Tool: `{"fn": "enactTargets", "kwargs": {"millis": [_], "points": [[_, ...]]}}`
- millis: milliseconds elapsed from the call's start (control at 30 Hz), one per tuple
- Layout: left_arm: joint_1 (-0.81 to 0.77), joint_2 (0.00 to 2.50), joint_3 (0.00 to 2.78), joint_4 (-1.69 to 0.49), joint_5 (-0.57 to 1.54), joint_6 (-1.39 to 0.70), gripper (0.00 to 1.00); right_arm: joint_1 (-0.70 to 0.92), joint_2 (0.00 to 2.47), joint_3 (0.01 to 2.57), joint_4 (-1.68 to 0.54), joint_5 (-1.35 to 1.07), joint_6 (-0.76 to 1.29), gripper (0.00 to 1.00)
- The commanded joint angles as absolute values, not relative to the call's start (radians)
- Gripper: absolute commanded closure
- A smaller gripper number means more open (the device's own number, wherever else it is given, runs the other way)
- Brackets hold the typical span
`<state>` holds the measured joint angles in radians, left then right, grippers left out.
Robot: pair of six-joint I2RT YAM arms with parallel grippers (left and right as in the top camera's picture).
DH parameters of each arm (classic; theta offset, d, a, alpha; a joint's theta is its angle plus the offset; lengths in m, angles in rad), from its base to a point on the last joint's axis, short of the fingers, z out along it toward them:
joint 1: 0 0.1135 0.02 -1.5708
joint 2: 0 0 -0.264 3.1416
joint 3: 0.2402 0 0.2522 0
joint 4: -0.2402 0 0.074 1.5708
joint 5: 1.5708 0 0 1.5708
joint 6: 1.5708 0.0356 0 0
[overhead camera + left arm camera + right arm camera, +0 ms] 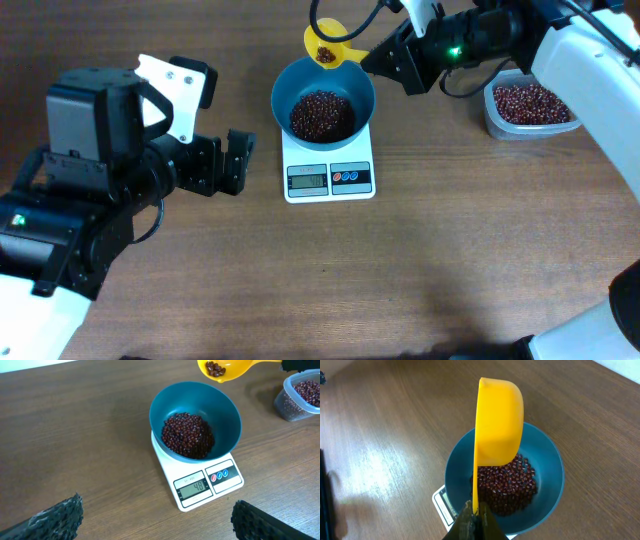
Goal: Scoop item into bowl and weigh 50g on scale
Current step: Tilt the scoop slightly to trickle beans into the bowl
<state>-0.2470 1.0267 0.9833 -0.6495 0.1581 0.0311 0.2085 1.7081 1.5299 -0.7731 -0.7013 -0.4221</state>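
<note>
While left end effector point(238, 162) gapes wide, right end effector point(474, 518) pinches yellow scoop point(499, 420).

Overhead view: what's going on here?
The right gripper, jaws shut on the handle of a yellow plastic scoop, holds it over the far rim of the round teal plastic bowl. The bowl, with a heap of dark reddish-brown beans in it, sits on the small white digital scale; a few more beans lie in the scoop. The display seems to read 48. The left gripper sits beside the scale, jaws open and empty. A clear plastic tub of beans stands near the right arm.
</note>
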Motion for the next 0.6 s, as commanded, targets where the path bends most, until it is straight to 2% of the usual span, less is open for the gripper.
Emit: {"fn": "enactTargets", "kwargs": {"millis": [0, 567], "points": [[-0.243, 1.026, 0.989, -0.648, 0.168, 0.046, 0.01, 0.209, 1.680, 1.556, -0.770, -0.710, -0.429, 0.96], [-0.243, 1.026, 0.989, -0.648, 0.168, 0.046, 0.01, 0.209, 1.680, 1.556, -0.775, -0.710, -0.429, 0.96]]}}
